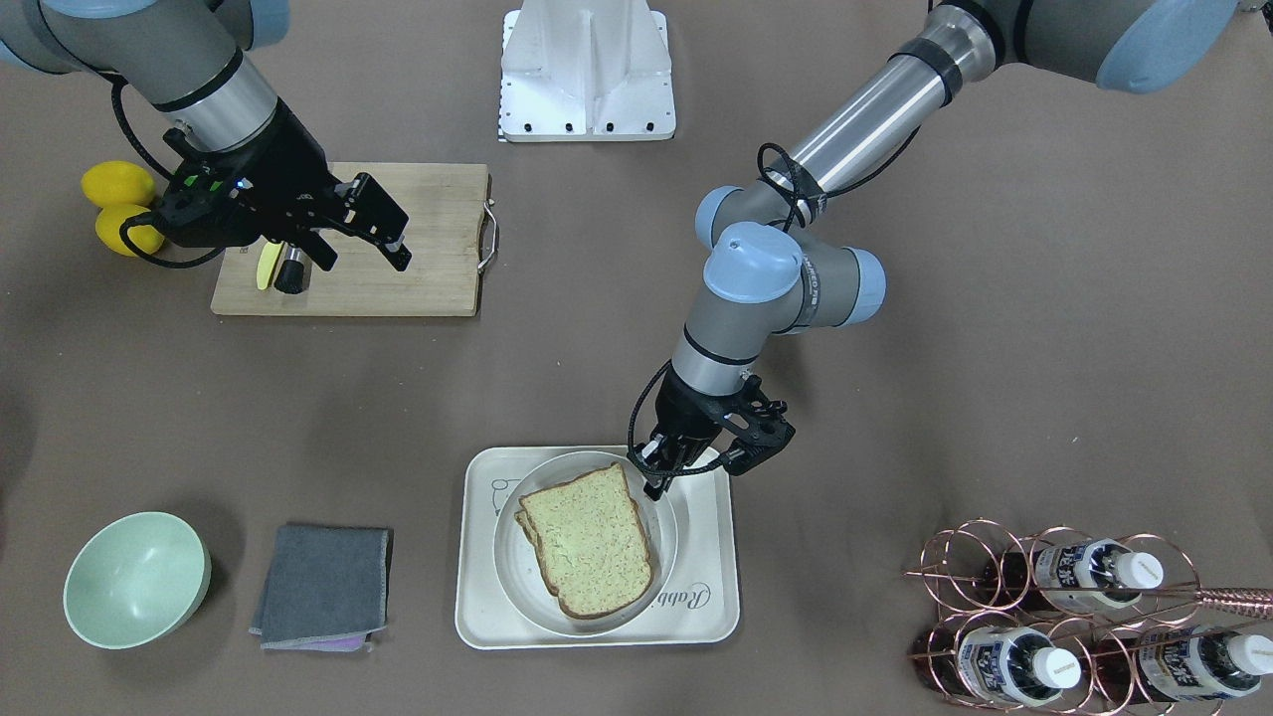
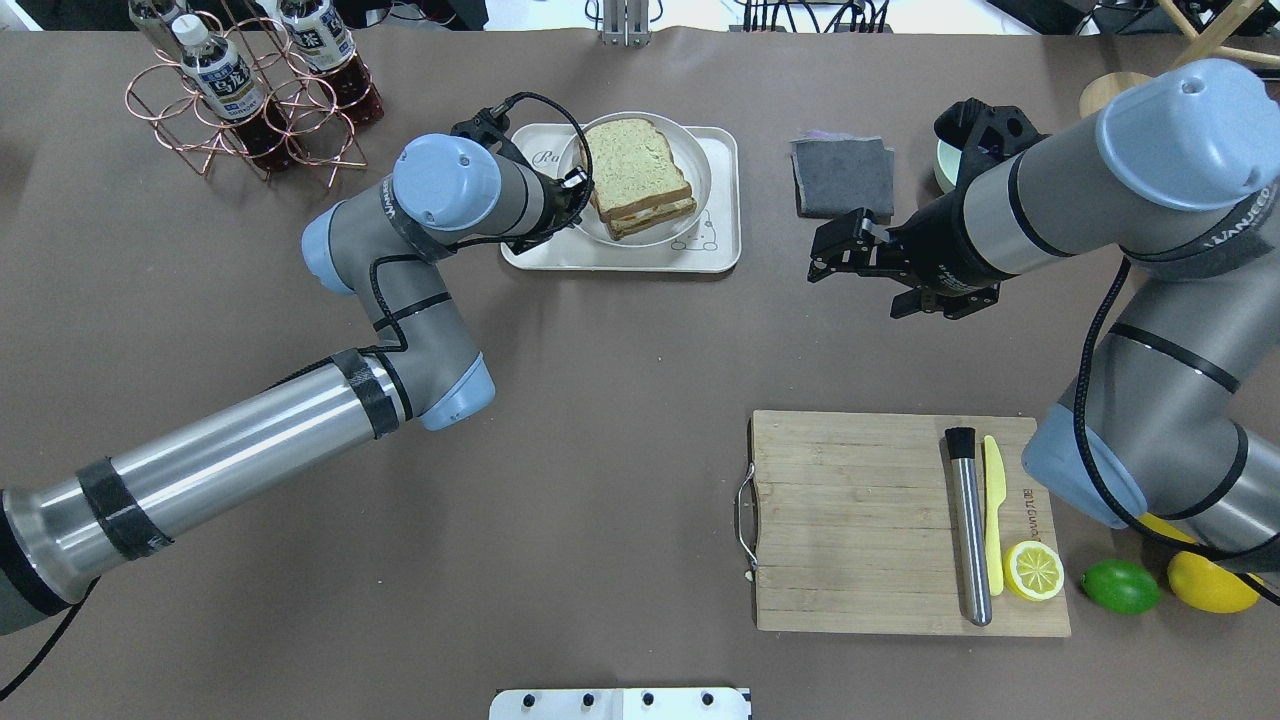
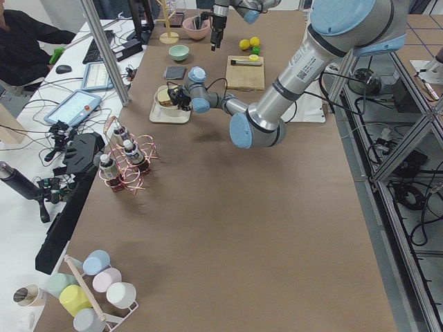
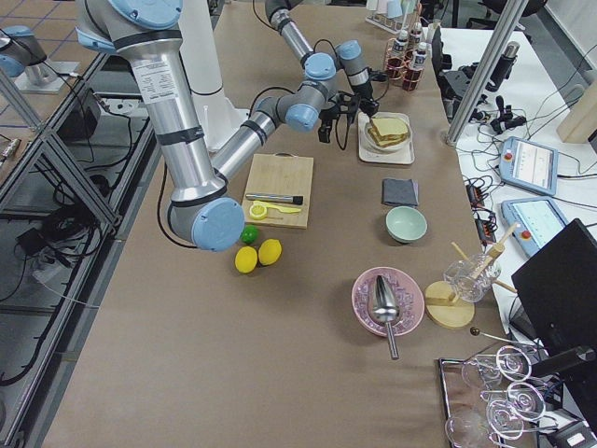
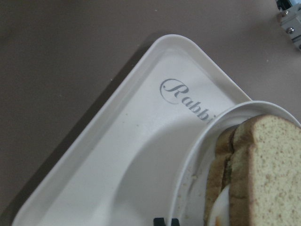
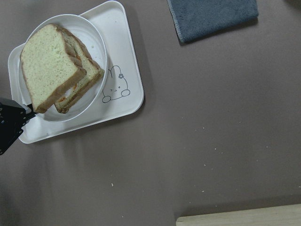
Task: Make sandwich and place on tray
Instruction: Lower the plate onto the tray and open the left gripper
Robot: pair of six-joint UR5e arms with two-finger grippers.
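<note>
The sandwich is two speckled bread slices with egg showing at the edge. It lies on a round pale plate that stands on the cream tray, whose "Rabbit" script shows in the left wrist view. My left gripper is at the plate's rim on the side nearer the robot. Its fingertips are close together, shut on the rim. My right gripper is open and empty, above bare table between the grey cloth and the cutting board.
A wooden cutting board holds a steel rod, a yellow knife and a lemon half. A lime and lemons lie beside it. A grey cloth and a green bowl are near the tray. A copper bottle rack stands far left.
</note>
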